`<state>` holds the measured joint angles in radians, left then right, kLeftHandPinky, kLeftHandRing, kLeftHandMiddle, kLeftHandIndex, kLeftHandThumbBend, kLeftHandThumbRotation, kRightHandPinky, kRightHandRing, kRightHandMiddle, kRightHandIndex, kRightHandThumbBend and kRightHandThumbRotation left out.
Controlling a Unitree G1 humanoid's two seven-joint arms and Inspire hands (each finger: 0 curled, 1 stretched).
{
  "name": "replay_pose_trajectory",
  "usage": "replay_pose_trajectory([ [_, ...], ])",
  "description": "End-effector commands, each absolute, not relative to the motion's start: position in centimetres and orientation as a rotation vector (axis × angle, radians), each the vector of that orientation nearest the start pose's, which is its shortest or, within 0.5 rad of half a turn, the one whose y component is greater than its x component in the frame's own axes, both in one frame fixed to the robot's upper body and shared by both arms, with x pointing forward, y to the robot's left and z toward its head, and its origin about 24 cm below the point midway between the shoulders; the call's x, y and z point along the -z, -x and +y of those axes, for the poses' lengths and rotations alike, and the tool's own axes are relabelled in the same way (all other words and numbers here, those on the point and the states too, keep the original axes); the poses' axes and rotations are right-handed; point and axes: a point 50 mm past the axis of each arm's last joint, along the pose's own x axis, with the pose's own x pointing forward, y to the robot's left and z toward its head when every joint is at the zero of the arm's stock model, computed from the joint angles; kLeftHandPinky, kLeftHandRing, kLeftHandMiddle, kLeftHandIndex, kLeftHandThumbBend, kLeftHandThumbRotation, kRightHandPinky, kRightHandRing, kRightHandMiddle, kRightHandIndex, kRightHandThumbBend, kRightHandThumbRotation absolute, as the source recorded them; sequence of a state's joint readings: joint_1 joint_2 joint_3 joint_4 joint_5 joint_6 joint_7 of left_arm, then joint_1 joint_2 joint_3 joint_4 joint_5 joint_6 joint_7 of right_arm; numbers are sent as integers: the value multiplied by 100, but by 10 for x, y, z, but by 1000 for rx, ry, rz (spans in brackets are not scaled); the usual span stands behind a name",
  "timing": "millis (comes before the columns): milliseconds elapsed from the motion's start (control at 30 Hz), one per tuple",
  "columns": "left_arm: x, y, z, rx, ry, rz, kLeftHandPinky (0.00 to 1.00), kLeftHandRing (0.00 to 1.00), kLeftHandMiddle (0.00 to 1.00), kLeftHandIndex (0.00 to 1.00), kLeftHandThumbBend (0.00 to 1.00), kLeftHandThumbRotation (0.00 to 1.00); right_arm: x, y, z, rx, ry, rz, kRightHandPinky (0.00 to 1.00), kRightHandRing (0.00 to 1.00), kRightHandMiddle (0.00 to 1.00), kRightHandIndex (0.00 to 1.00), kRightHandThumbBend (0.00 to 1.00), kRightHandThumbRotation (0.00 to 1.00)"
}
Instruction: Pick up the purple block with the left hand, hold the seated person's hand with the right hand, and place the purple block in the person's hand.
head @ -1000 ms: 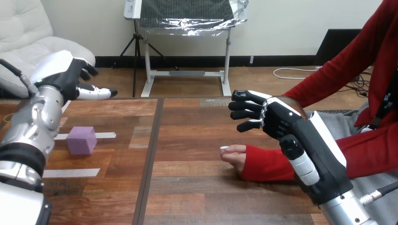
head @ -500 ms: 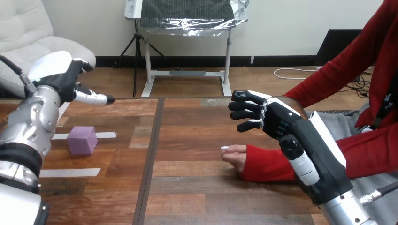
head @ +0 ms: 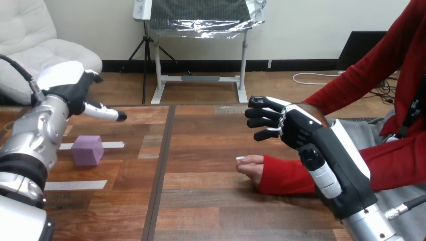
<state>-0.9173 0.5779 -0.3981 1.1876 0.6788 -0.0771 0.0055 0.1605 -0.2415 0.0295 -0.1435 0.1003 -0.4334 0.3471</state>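
Tabletop of brown wooden planks (head: 201,201), matte grain, with one dark seam running lengthwise left of centre.

Right hand (head: 301,133): a bulky thing I see from here. Black jointed body with glossy white shells along its back, on a ribbed silver forearm (head: 374,226) that rises from the lower right corner. It hangs above the table, right of centre. The fingers (head: 261,119) point left, loosely bent and a little apart, with nothing in them.

Left hand (head: 68,85): raised over the far left of the table on a rounded, brushed silver forearm (head: 35,135). A smooth white shell faces me. One black-and-white digit reaches out straight to the right. I see nothing in its grasp, so I read it as spread and empty.

Person's hand with the red knitted sleeve (head: 251,165): lying on the planks near the middle. It sits below the right hand's fingers in my view and is apart from them.

Small purple cube-shaped block (head: 87,149): matte with soft edges, flat on the table at the left. It is near the left forearm and nearer to me than the left hand, and nothing touches it.

Two thin white tape strips: one (head: 113,145) runs right behind the block, the other (head: 75,185) lies nearer to me.
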Motion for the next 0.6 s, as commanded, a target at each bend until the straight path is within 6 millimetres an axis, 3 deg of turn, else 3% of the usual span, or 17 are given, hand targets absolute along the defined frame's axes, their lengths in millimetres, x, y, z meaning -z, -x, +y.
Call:
replay_pose_trajectory([
  [0,-120,-393,260,55,-1484,274,89,88,89,87,92,47,-96,-217,-170,-378,223,-459,68,76,79,81,99,100],
  [567,-117,-395,258,154,-1550,396,95,93,92,90,92,37,-96,-217,-170,-382,222,-455,68,76,78,81,100,100],
])
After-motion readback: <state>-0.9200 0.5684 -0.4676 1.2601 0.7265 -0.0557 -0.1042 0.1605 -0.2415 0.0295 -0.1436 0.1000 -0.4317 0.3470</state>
